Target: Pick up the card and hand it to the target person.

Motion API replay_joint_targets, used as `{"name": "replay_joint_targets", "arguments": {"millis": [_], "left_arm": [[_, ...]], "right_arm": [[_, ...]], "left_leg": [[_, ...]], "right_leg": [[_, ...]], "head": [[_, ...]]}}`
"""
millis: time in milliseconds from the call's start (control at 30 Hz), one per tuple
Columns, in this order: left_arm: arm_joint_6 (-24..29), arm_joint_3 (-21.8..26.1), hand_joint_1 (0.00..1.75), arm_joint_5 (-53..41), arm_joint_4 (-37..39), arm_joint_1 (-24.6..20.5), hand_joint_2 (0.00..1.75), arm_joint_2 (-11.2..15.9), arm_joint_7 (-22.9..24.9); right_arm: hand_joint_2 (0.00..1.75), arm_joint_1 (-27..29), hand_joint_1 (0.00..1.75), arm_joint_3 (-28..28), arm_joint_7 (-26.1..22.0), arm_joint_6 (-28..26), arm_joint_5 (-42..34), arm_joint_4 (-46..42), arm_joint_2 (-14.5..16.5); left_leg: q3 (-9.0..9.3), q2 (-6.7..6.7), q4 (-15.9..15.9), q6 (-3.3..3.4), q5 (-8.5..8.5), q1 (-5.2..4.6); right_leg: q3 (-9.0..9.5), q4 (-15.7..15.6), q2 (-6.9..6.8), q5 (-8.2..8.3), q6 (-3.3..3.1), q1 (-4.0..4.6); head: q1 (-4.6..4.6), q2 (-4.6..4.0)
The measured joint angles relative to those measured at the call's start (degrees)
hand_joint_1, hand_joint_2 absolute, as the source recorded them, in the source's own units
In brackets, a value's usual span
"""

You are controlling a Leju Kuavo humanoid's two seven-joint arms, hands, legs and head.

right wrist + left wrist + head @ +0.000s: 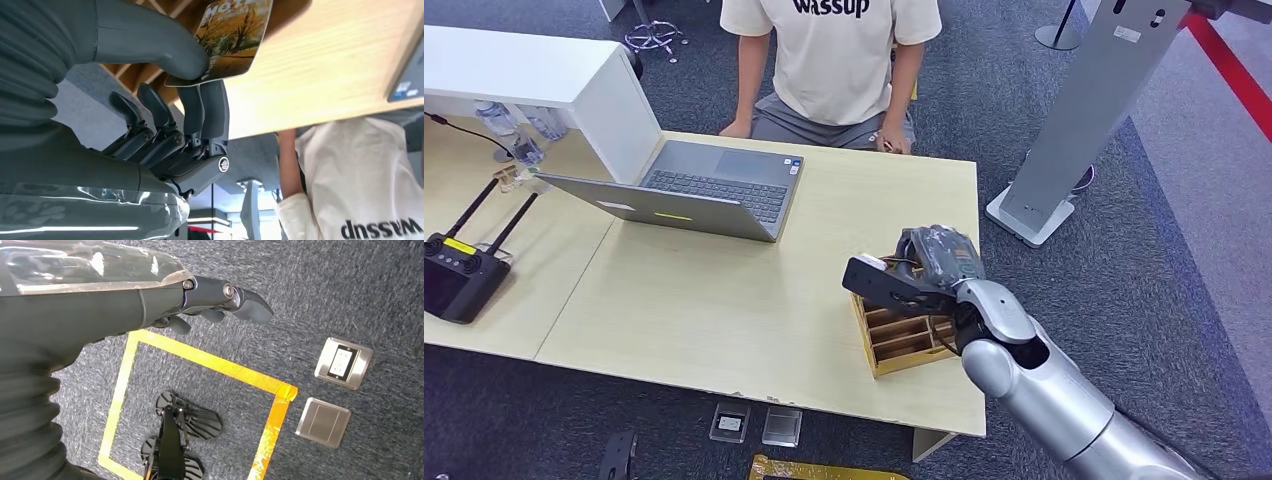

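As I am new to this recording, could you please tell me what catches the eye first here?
The right hand pinches a picture card over the wooden box at the table's near right edge. Across the table sits a person in a cream shirt, with an open laptop between.

The head view looks down from high over the surface (754, 300), toward a seated person (834, 60). The right wrist view sits close behind the right hand (165, 115), turned upside down, sharing surface and person. The left wrist view faces the carpet (350, 290).
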Motion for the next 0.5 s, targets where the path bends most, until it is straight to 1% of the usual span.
{"name": "replay_joint_targets", "arguments": {"millis": [167,300,500], "left_arm": [[-0.1,0.0,0.00,0.4,0.0,0.3,1.75,0.0,-0.5],[-0.2,0.0,0.00,0.9,0.0,0.6,1.75,0.0,-1.0],[-0.3,0.0,0.00,1.0,0.0,0.6,1.75,0.0,-1.1]], "right_arm": [[1.75,-0.9,1.55,-0.9,0.4,-0.5,-0.1,-4.6,-1.4],[1.75,-1.3,1.55,-1.9,0.7,-2.1,2.2,-9.1,-2.2],[1.75,-1.2,1.55,-2.1,-1.5,-5.4,6.9,-12.4,-2.2]], "left_leg": [[0.00,0.00,0.0,0.00,0.00,0.00],[-0.01,0.00,0.0,0.00,0.00,0.00],[-0.01,0.00,0.0,0.00,0.00,0.00]], "right_leg": [[0.00,0.0,0.00,0.00,0.00,0.00],[0.00,0.0,0.00,0.00,0.00,0.00],[0.00,0.0,0.00,0.00,0.00,0.00]], "head": [[0.04,0.00],[0.05,0.00],[0.02,0.00]]}}
